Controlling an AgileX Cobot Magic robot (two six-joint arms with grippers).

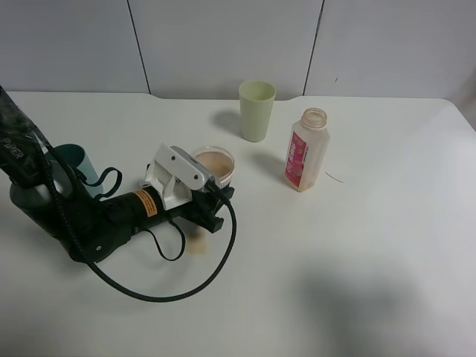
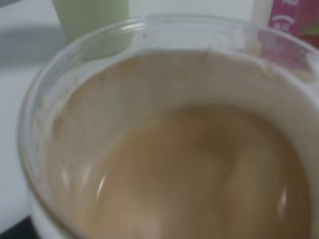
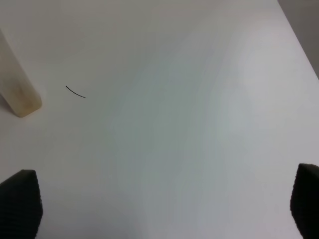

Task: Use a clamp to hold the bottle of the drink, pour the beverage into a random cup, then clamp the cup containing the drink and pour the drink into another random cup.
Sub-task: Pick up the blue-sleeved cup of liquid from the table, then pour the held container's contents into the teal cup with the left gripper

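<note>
On table (image 1: 357, 260), left gripper (image 1: 214, 193) grips drink-filled cup (image 1: 214, 160); right gripper (image 3: 159, 209) spread wide

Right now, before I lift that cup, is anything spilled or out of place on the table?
Yes: a small tan smear lies on the table close to the clear cup. It matches the drink's colour, so it looks like a spill. A thin dark strand lies beside the bottle. Nothing is tipped over.

White table (image 1: 357, 282), thin dark curved mark (image 1: 335, 177), grey wall panels (image 1: 223, 37) behind.
</note>
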